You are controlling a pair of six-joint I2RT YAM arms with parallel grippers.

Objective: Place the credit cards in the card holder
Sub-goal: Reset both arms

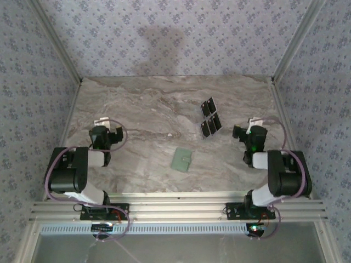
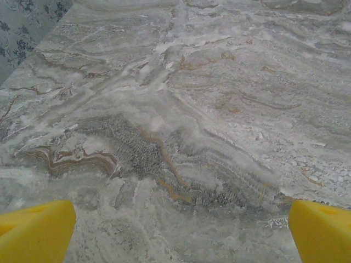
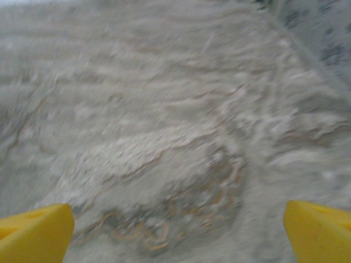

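Observation:
Several small black credit cards (image 1: 210, 118) lie in a loose cluster on the marble table, right of centre and toward the back. The pale green card holder (image 1: 181, 159) lies folded shut nearer the front, in the middle. My left gripper (image 1: 105, 127) hovers over the left side of the table, well away from both; its yellow fingertips (image 2: 35, 230) stand wide apart over bare marble. My right gripper (image 1: 251, 127) is at the right, a short way right of the cards, open too, yellow fingertips (image 3: 319, 229) spread with nothing between them. The right wrist view is blurred.
The marble table (image 1: 142, 109) is walled by patterned panels on three sides, with metal posts (image 1: 59, 46) at the back corners. An aluminium rail (image 1: 175, 208) carrying both arm bases runs along the near edge.

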